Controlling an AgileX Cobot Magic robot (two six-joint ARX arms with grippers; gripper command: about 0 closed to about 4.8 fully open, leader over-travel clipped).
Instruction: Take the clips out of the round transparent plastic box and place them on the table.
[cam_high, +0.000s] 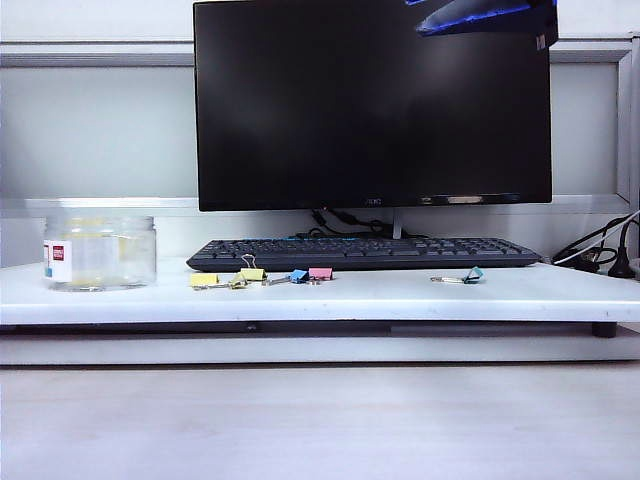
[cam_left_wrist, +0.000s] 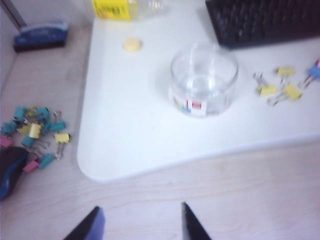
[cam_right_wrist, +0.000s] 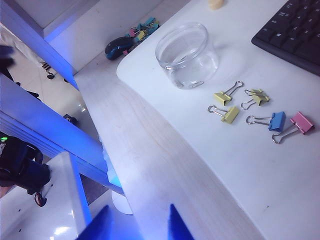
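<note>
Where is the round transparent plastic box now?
In the exterior view the round transparent plastic box stands upright at the left end of the table, left of the yellow clips and the keyboard.

The exterior view sits low in front, facing the table (cam_high: 400, 295) edge and monitor (cam_high: 372, 100); both wrist views look down from high up, far off; all three share the round transparent plastic box (cam_left_wrist: 203, 80) and clips (cam_right_wrist: 240, 106).

pale-yellow clips (cam_right_wrist: 226, 105), white table (cam_right_wrist: 280, 170), black keyboard (cam_right_wrist: 295, 35)
</note>
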